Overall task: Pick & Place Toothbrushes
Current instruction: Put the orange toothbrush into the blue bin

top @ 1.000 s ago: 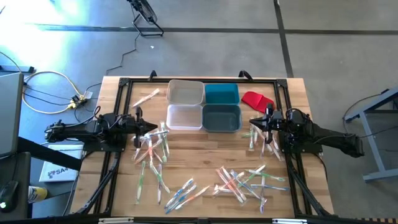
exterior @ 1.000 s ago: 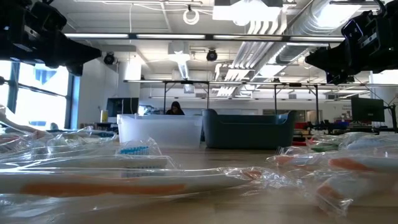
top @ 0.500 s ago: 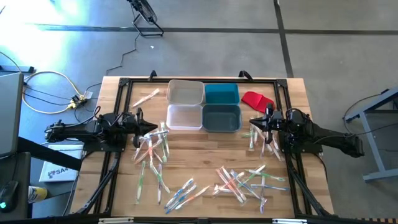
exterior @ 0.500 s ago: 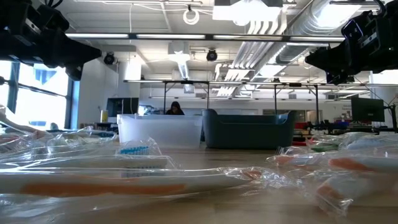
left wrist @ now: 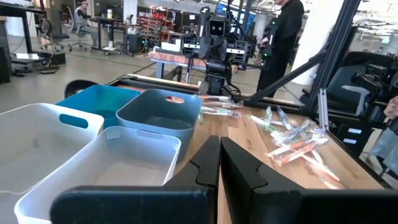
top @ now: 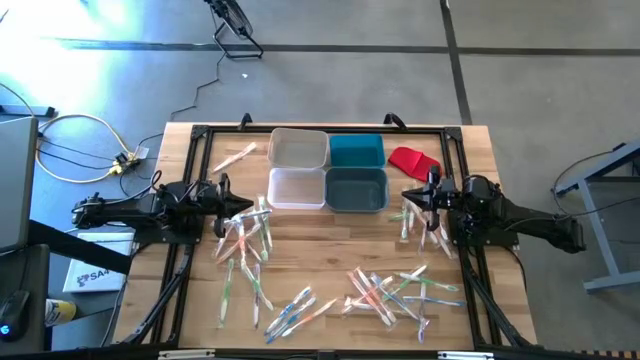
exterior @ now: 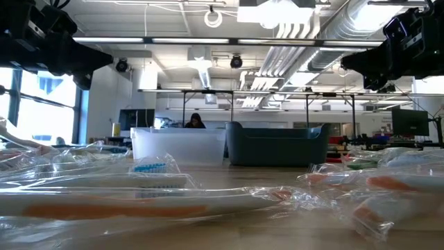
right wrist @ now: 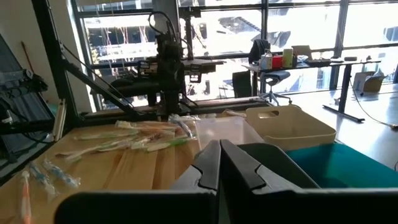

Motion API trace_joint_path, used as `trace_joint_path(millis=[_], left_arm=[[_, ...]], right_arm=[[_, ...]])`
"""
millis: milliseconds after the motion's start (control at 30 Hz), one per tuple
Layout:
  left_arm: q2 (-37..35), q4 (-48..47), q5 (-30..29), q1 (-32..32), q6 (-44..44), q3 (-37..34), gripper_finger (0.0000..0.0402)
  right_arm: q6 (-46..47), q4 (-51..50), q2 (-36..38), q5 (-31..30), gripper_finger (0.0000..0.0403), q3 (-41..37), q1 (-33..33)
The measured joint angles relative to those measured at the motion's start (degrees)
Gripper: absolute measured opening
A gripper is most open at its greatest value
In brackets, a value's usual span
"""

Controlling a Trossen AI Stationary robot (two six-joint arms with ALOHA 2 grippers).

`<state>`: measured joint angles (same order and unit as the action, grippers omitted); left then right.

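The left end effector [top: 222,193] hovers above the wooden worktop [top: 330,240] with its two fingers [left wrist: 208,163] pressed together and nothing between them. Straight ahead of its tips sits the white bin [top: 296,188], and beyond that the dark grey bin [top: 357,189]; the beige bin [top: 298,148] and the teal bin [top: 357,151] stand in the row behind those two, all four touching in a block. Just beside and below this end effector, toward the worktop's front edge, lies a loose cluster of toothbrushes [top: 245,240] in clear wrappers, and a single toothbrush [top: 235,157] lies apart from it on the far side, near the beige bin.

The right end effector [top: 432,192] faces the left one across the bins, fingers [right wrist: 210,163] likewise closed and empty. The dark grey bin is directly in front of it, with the teal bin next to that. A few wrapped toothbrushes [top: 408,218] lie right under and beside its tips, and a larger scattered heap [top: 390,290] spreads farther off toward the front edge, between the two arms but nearer the right one. A red cloth-like piece [top: 413,160] rests on the worktop just beyond this end effector, close to the teal bin.

In the low view, wrapped toothbrushes with orange handles [exterior: 104,201] fill the foreground, the white and dark bins stand behind them, and both arms show as dark shapes at the upper corners. A person in dark clothing [left wrist: 283,31] stands in the room past the worktop.
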<state>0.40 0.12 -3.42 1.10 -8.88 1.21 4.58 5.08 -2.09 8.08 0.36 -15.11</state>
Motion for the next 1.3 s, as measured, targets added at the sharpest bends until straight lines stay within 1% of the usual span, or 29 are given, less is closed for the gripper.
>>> trace_joint_path(millis=[700,900,1300], left_arm=[[-0.02,0.01,0.00,0.00,-0.39,0.00,0.0010],[-0.02,0.07,-0.15,0.00,2.60,0.00,0.0010],[0.00,0.11,-0.18,0.00,2.83,0.00,0.0010]], right_arm=[[1.36,-0.17,0.00,-0.41,0.0002,0.00,-0.02],[1.28,-0.17,-0.02,-0.44,0.0002,0.00,-0.02],[1.55,-0.17,-0.02,-0.43,0.0002,0.00,0.00]])
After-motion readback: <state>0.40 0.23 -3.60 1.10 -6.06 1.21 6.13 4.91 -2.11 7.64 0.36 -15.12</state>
